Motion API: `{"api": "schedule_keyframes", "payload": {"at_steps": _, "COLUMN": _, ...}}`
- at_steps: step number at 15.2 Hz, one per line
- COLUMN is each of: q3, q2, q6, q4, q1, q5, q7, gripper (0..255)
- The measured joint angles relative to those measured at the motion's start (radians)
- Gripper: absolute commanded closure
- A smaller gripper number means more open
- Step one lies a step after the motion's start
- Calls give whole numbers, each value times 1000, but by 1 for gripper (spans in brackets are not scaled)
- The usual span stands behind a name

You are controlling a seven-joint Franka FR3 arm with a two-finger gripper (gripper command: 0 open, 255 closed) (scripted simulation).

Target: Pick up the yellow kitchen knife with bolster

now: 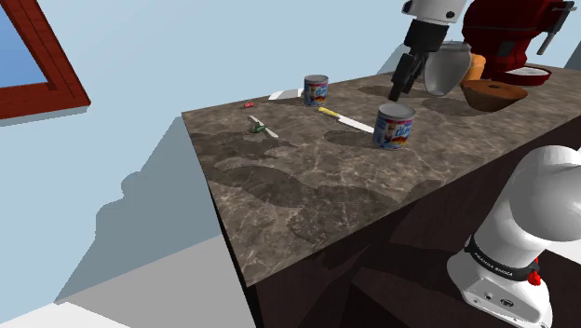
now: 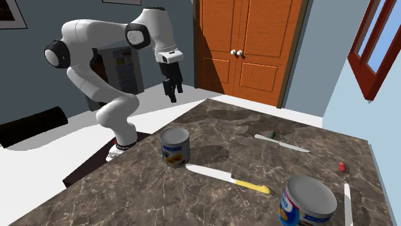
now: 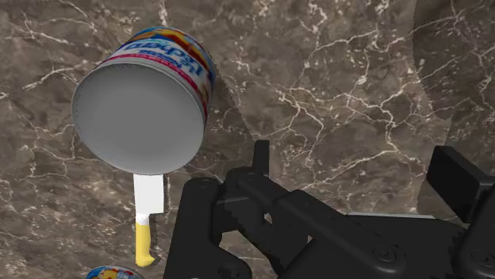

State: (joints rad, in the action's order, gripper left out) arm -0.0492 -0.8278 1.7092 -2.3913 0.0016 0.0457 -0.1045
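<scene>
Claw: black two-finger gripper (image 2: 172,95) hangs over the counter, fingers spread apart and holding nothing.
Counter: dark brown marble-patterned top (image 1: 307,196); everything listed below sits on it.
Mixer: red stand mixer (image 1: 507,33) at the shoulder view's far right, with a white bowl (image 1: 529,75) under its head. What the bowl holds cannot be told.
Jug: grey rounded jug (image 1: 449,70) just behind the claw in the shoulder view; its inside is hidden.
Brown bowl: brown bowl (image 1: 493,93) near the mixer; contents unclear.
Tins: two upright cans with blue, red and yellow labels and closed grey tops. The near tin (image 1: 394,126) is under the claw; the far tin (image 1: 316,90) is toward the shoulder view's left.
Knife: yellow-handled kitchen knife with a white blade (image 1: 340,118) lies flat between the tins, blade toward the near tin and handle toward the far one. In the wrist view the near tin covers part of the blade.
Utensil: thin white utensil with a green bit (image 1: 263,128), well apart on the shoulder view's left.
Speck: small red thing (image 1: 249,104) beyond the utensil.
</scene>
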Motion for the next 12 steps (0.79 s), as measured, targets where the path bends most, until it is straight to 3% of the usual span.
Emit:
{"api": "schedule_keyframes", "payload": {"at_steps": 5, "q3": -25, "q2": 97, "q6": 66, "q4": 15, "q1": -15, "q5": -29, "q7": -27, "gripper": 0}}
{"api": "schedule_keyframes", "payload": {"at_steps": 12, "q3": -66, "q2": 348, "q6": 206, "q4": 94, "q1": -39, "q5": -74, "q7": -63, "gripper": 0}}
